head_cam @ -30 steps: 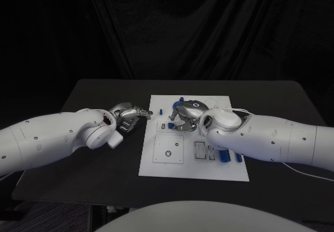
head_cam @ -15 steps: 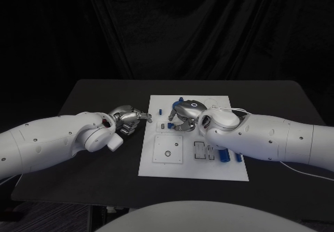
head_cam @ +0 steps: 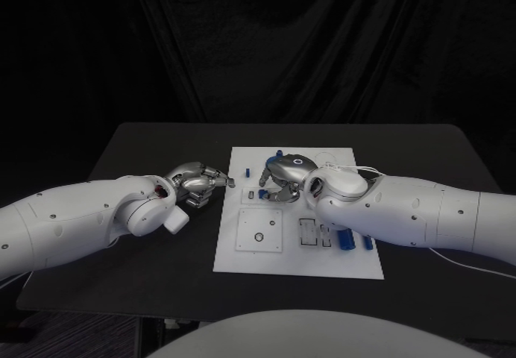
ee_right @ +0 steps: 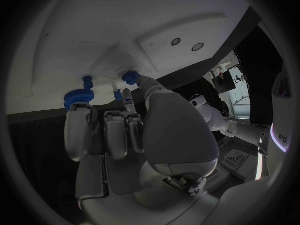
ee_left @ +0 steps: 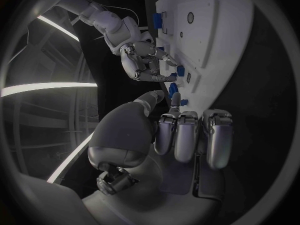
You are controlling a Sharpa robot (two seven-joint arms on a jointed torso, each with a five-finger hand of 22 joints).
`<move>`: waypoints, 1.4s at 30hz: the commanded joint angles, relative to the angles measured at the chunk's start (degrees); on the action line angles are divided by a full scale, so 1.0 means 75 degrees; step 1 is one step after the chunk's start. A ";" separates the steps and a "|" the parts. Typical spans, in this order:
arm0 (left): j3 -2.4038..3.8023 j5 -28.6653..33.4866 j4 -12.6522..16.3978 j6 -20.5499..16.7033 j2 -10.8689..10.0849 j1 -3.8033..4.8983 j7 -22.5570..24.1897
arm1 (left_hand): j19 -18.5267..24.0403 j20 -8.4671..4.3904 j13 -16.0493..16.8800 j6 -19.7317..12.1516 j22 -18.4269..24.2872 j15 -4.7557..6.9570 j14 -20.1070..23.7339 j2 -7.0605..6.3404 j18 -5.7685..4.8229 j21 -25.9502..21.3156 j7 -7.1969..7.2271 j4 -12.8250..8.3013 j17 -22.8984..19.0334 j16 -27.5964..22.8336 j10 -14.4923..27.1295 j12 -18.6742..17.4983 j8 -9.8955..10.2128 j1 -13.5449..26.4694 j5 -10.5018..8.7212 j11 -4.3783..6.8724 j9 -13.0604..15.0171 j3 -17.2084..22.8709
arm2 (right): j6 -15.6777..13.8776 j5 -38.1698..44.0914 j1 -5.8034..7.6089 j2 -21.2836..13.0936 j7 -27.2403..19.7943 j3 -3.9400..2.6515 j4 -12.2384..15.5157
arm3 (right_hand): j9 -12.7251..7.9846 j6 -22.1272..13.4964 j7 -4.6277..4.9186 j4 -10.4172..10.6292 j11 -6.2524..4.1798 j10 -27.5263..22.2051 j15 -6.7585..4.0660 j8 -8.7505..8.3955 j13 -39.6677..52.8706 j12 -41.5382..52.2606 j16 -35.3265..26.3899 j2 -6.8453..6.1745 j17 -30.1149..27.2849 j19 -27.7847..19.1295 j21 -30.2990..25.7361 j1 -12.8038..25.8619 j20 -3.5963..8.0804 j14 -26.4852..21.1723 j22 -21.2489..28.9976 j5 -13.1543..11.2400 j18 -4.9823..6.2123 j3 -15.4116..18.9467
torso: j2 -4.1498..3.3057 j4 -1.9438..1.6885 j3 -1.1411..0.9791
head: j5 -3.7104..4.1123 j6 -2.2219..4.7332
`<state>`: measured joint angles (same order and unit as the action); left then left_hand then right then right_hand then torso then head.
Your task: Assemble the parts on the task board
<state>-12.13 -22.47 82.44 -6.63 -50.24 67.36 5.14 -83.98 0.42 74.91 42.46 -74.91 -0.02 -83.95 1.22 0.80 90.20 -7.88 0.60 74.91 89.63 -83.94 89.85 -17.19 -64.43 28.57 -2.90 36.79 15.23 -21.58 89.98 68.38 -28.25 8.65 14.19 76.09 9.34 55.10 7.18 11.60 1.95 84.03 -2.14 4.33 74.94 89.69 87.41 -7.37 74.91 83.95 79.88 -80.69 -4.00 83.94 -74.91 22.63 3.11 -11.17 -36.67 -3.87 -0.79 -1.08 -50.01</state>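
Observation:
The white task board point(head_cam: 242, 250) lies mid-table. My right hand point(head_cam: 282, 179) hovers over the board's far half with its fingers curled down. Small blue parts point(head_cam: 262, 194) stand by its fingertips. In the right wrist view a blue toothed part point(ee_right: 79, 98) and a blue peg point(ee_right: 130, 77) stand on the board point(ee_right: 94, 30) just past the fingertips point(ee_right: 128, 101); whether they grip one is hidden. My left hand point(head_cam: 199, 183) sits off the board's left edge, most fingers point(ee_left: 187, 135) curled in, one fingertip point(ee_left: 176, 98) reaching toward a blue peg point(ee_left: 173, 89). Nothing shows in it.
A square plate with a hole point(head_cam: 260, 227) lies on the board's near half, with slotted pieces point(head_cam: 312, 233) and two blue cylinders point(head_cam: 346, 239) to its right. A white cable point(head_cam: 360, 170) runs off the board's far right corner. The black table point(head_cam: 140, 253) extends on both sides.
My left hand has drawn slightly back along the board's left edge, its outstretched finger now lower. The right hand has hardly moved.

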 commanded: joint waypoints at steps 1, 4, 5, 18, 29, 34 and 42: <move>0.0007 0.0116 -0.0033 0.0150 0.0025 -0.0022 0.0500 | -0.0803 0.0056 0.2012 -0.0067 -0.2012 -0.0019 -0.0807 -0.0009 -0.0107 -0.0026 0.0001 -0.0005 0.2012 0.0050 -0.0809 0.0021 -0.0056 -0.0073 -0.0075 -0.0032 0.0014 -0.0039 | 0.0007 0.0008 -0.0033 0.0022 -0.0002 -0.0007 -0.0034 | -0.0015 -0.0017 0.0004 -0.0036 0.0060 0.0796 0.0053 -0.0008 0.2007 0.0041 0.0033 -0.0022 0.1579 0.0318 -0.0013 0.0041 -0.0038 0.0711 -0.1600 -0.0090 -0.0100 0.0006 | -0.0002 0.0000 0.0002 | 0.0011 0.0001; 0.0007 0.0117 -0.0079 0.0167 0.0045 -0.0028 0.0480 | -0.0803 0.0059 0.2012 -0.0094 -0.2012 -0.0019 -0.0807 -0.0020 -0.0107 -0.0026 0.0006 0.0010 0.2012 0.0050 -0.0809 0.0021 -0.0134 -0.0164 -0.0141 -0.0029 0.0018 -0.0098 | 0.0028 0.0008 -0.0044 0.0043 0.0002 -0.0007 -0.0073 | -0.0020 -0.0043 0.0010 -0.0041 0.0066 0.0796 0.0058 -0.0018 0.2007 0.0041 0.0030 -0.0029 0.1573 0.0313 -0.0016 0.0065 -0.0043 0.0709 -0.1598 -0.0193 -0.0099 0.0005 | -0.0003 -0.0001 0.0001 | 0.0015 0.0001; 0.0007 0.0118 -0.0091 0.0182 0.0050 -0.0030 0.0465 | -0.0803 0.0063 0.2012 -0.0130 -0.2012 -0.0020 -0.0807 -0.0046 -0.0107 -0.0026 -0.0001 0.0040 0.2012 0.0050 -0.0809 0.0021 -0.0153 -0.0169 -0.0191 -0.0036 0.0009 -0.0149 | 0.0033 0.0008 -0.0047 0.0047 0.0002 -0.0007 -0.0081 | -0.0021 -0.0055 0.0013 -0.0045 0.0069 0.0796 0.0061 -0.0022 0.2007 0.0041 0.0025 -0.0029 0.1566 0.0308 -0.0025 0.0074 -0.0046 0.0707 -0.1595 -0.0263 -0.0097 0.0004 | -0.0003 -0.0001 0.0001 | 0.0015 0.0001; 0.0007 0.0118 -0.0147 0.0327 0.0101 -0.0058 0.0283 | -0.0792 0.0117 0.2012 -0.0530 -0.2009 -0.0083 -0.0748 -0.0186 -0.0106 -0.0025 -0.0085 0.0140 0.1888 0.0016 -0.0809 0.0021 -0.0337 -0.0344 -0.0306 -0.0109 0.0002 -0.0440 | 0.0153 0.0008 -0.0089 0.0074 -0.0004 -0.0007 -0.0148 | -0.0019 -0.0103 0.0020 -0.0064 0.0080 0.0796 0.0074 -0.0019 0.2007 0.0041 0.0023 -0.0070 0.1556 0.0284 -0.0049 0.0158 -0.0062 0.0705 -0.1584 -0.0722 -0.0089 0.0057 | -0.0003 0.0000 0.0001 | 0.0015 0.0001; 0.0007 0.0118 -0.0139 0.0474 0.0109 -0.0085 0.0104 | -0.0720 0.0182 0.1975 -0.0822 -0.1987 -0.0138 -0.0691 -0.0222 -0.0098 -0.0013 -0.0125 0.0400 0.1773 -0.0014 -0.0769 -0.0016 -0.0604 -0.0348 -0.0654 -0.0161 -0.0020 -0.0815 | 0.0103 0.0008 -0.0113 0.0123 -0.0070 -0.0007 -0.0246 | 0.0093 0.0168 -0.0044 -0.0187 0.0026 0.0796 0.0033 0.0144 0.2007 0.0041 -0.0021 0.0024 0.1491 0.0244 -0.0122 0.0026 -0.0038 0.0688 -0.1559 -0.0328 -0.0069 -0.0059 | -0.0002 -0.0001 0.0001 | 0.0014 0.0001; 0.0007 0.0118 -0.0131 0.0521 0.0106 -0.0091 0.0056 | -0.0717 0.0186 0.1966 -0.0811 -0.1986 -0.0138 -0.0687 -0.0180 -0.0098 -0.0013 -0.0120 0.0422 0.1766 -0.0016 -0.0760 -0.0024 -0.0644 -0.0378 -0.0655 -0.0158 -0.0024 -0.0820 | 0.0080 0.0007 -0.0136 0.0156 -0.0124 -0.0007 -0.0286 | 0.0185 0.0356 -0.0098 -0.0256 -0.0019 0.0796 -0.0002 0.0253 0.2007 0.0041 -0.0026 0.0058 0.1481 0.0237 -0.0124 -0.0014 -0.0010 0.0686 -0.1558 -0.0135 -0.0068 -0.0123 | -0.0004 -0.0001 0.0004 | 0.0013 0.0001; 0.0007 0.0118 -0.0125 0.0607 0.0114 -0.0099 0.0000 | -0.0699 0.0191 0.1953 -0.0805 -0.1981 -0.0134 -0.0675 -0.0119 -0.0096 -0.0010 -0.0112 0.0437 0.1741 -0.0022 -0.0745 -0.0037 -0.0699 -0.0450 -0.0642 -0.0151 -0.0036 -0.0814 | 0.0051 0.0007 -0.0191 0.0220 -0.0201 -0.0007 -0.0393 | 0.0391 0.0711 -0.0224 -0.0394 -0.0128 0.0796 -0.0090 0.0471 0.2007 0.0041 -0.0023 0.0107 0.1483 0.0236 -0.0114 -0.0075 0.0063 0.0687 -0.1560 0.0127 -0.0068 -0.0213 | -0.0001 0.0000 0.0003 | 0.0014 0.0001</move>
<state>-12.13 -21.88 81.37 -3.41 -49.48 66.73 5.22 -84.19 1.45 74.91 36.72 -74.91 -0.63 -84.16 0.33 0.80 90.20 -8.92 3.80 74.91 89.63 -83.95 89.85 -22.25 -67.41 23.86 -3.73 36.57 9.25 -20.93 89.92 67.29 -26.63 7.50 14.06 73.35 11.96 60.00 5.56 8.88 1.31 84.03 -2.47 7.55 74.91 89.69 87.41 -6.99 74.91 83.95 79.20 -81.07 -4.00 84.03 -74.90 23.43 3.12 -12.77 -36.68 -3.87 -0.76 -0.98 -50.01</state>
